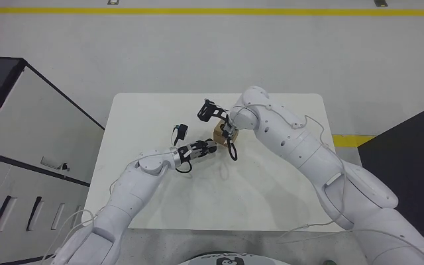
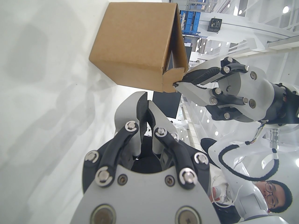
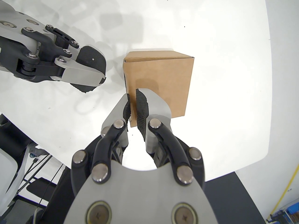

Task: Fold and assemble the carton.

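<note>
Currently right gripper (image 3: 136, 107) pinches the carton (image 3: 163, 80) edge, likely steadying it on the table (image 3: 222, 47), while left gripper (image 2: 145, 107) sits just beside, fingers together, empty.

A brown carton (image 2: 133, 50) sits on the white table (image 2: 46, 71), its walls squared up. At one end the flaps lean inward with a dark gap showing between them. The left gripper (image 2: 146, 99) hangs just beside the carton's near corner — its black pads pressed together on nothing, apart from the cardboard. Beyond it, the right gripper (image 2: 181, 83) is clamped on the tip of a short flap (image 2: 171, 79) at that same corner.
</note>
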